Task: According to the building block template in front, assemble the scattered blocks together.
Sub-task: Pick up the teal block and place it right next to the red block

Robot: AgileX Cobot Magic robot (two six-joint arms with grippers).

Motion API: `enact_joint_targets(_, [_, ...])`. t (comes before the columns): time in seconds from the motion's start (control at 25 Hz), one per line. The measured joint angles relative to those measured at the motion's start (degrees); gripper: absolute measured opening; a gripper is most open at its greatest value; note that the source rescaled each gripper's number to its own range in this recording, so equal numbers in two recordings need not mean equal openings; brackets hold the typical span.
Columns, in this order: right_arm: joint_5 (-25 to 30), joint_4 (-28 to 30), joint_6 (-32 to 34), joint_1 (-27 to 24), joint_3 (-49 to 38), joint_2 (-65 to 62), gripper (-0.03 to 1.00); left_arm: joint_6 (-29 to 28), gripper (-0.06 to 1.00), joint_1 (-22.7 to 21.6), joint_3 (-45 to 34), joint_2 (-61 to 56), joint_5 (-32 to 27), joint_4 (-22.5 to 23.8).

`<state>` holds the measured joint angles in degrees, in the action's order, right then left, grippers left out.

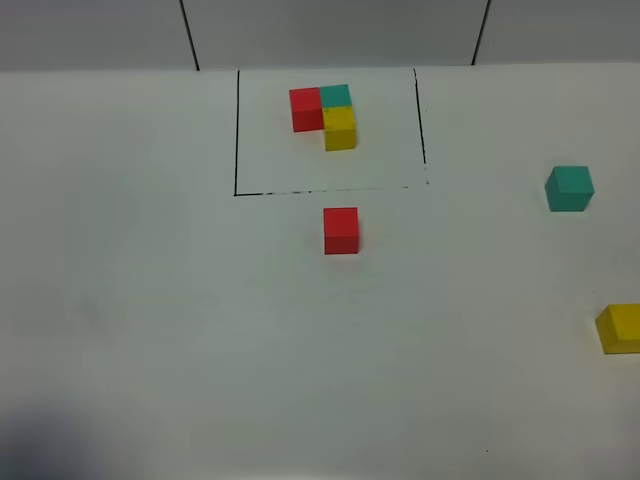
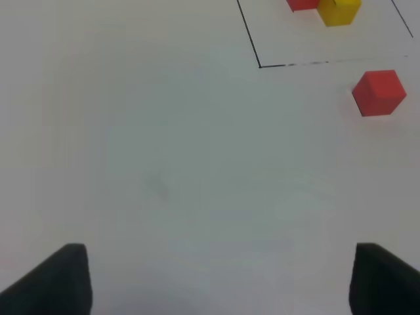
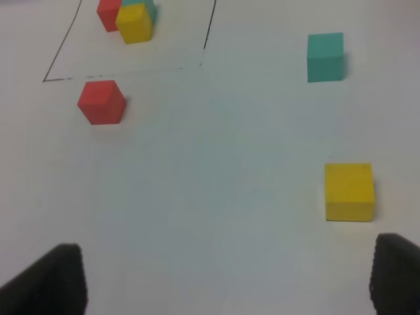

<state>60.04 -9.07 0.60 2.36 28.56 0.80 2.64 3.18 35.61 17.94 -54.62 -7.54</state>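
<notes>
Starting from the building block template (image 1: 325, 115): it sat inside the black drawn rectangle (image 1: 237, 130) at the far middle of the table (image 1: 150, 330). Red was on the left, teal touched its right side, and yellow was tucked against the teal on the near side. None of the loose ones were joined to anything. The red cube (image 1: 341, 230) sat just outside the rectangle's near line, roughly central. The teal cube (image 1: 569, 188) and the yellow cube (image 1: 620, 328) were well off to the right and apart from each other, with the yellow one partly cut off by the edge of the high view.

Both grippers were spread wide and empty. The left gripper (image 2: 216, 282) hung over bare table with the red cube ahead of it. The right gripper (image 3: 223, 282) had the yellow cube just ahead of one finger (image 3: 394, 275).

My take: nothing was picked yet, so the first grab was the step in hand. I'd have treated the red cube as the anchor, since it was already central, and fetched the teal with the right arm. Doing it well meant coming straight down with the jaws square to two opposite faces, not across corners. Then it meant setting the teal flush against the red's right side, gently enough not to shove the red out of place.
</notes>
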Motion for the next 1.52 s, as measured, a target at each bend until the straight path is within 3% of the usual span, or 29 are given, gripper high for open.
enact_joint_targets(0.44, [0.00, 0.00, 0.00, 0.00, 0.00, 0.00, 0.76, 0.99, 0.76, 0.00, -0.67, -11.39, -6.72, 0.15])
enact_joint_targets(0.76, [0.00, 0.00, 0.00, 0.00, 0.00, 0.00, 0.76, 1.46, 0.76, 0.00, -6.30, -17.87, -6.98, 0.15])
enact_joint_targets(1.52, [0.00, 0.00, 0.02, 0.00, 0.00, 0.00, 0.76, 1.46, 0.76, 0.06, -6.80, -18.11, -6.78, -1.15])
